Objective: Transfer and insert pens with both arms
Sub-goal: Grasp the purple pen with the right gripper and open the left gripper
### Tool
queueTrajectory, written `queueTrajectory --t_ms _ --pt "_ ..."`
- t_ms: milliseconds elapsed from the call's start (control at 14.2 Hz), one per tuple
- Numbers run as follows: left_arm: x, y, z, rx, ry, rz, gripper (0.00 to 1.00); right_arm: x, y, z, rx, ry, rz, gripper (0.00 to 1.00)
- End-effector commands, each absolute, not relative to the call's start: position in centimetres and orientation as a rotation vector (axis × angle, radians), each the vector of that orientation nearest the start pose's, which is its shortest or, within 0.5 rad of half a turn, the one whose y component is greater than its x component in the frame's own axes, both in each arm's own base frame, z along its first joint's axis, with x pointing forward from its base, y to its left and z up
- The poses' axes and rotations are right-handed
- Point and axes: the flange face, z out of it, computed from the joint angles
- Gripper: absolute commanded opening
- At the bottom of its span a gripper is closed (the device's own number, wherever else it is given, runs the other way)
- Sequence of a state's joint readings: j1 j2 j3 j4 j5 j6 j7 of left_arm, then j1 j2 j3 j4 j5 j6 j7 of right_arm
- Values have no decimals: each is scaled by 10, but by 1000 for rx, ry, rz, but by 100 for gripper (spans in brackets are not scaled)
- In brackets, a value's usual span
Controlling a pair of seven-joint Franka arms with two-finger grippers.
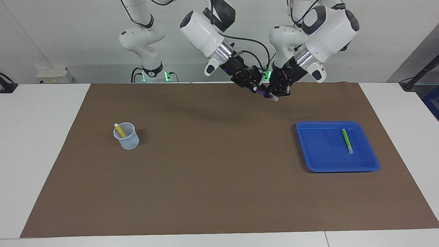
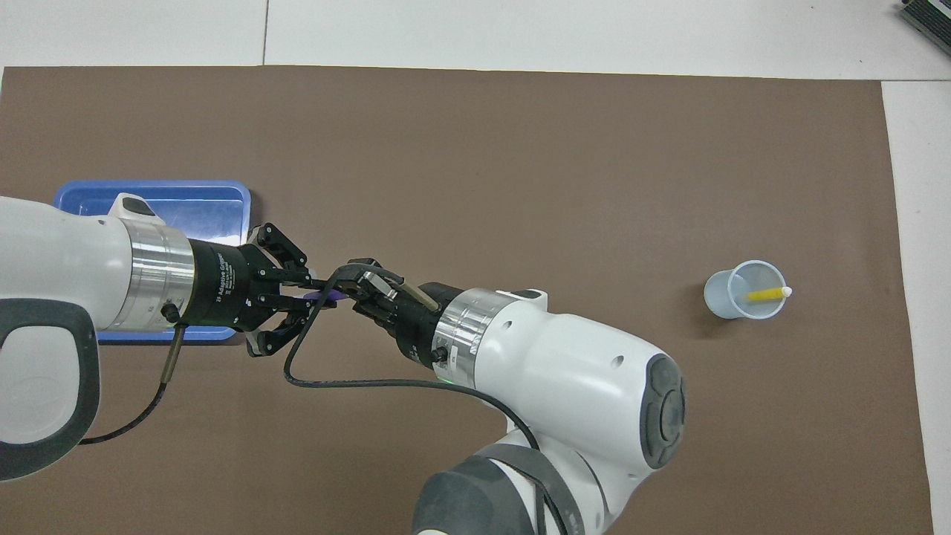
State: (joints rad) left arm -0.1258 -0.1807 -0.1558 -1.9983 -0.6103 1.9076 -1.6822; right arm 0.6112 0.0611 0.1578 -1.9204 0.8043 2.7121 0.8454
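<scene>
Your left gripper [image 1: 274, 92] and right gripper [image 1: 254, 85] meet tip to tip in the air over the brown mat [image 1: 219, 192], the left closed on the purple pen [image 1: 265, 94] and the right still closing around it, wrists angled down toward each other. The yellow pen [image 1: 120, 130] leans in the clear cup [image 1: 127, 136], white cap up. The green pen [image 1: 347, 140] lies flat in the blue tray [image 1: 319, 154].

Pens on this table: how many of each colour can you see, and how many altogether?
Yellow pen, in the cup: 1
Purple pen, held up between the two hands: 1
Green pen, in the blue tray: 1
Total: 3
</scene>
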Motion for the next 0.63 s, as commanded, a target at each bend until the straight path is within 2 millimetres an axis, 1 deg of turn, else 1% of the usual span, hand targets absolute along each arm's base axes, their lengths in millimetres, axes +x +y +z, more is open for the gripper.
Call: queueTrajectory --t_ms 0,70,140,211,561 --pt "472 -186 560 1877 1927 -585 0 464 408 531 -2100 779 -56 36" --pt "472 -186 560 1877 1928 -586 0 464 408 530 -2101 780 -55 25" --pt "472 -185 560 1876 1930 -587 0 464 408 530 -2101 780 -55 9" --pt "472 -185 560 1876 1929 -586 0 465 407 530 -2100 782 -57 0" --pt "472 -185 559 1881 1927 -586 0 466 406 530 -2099 787 -56 0"
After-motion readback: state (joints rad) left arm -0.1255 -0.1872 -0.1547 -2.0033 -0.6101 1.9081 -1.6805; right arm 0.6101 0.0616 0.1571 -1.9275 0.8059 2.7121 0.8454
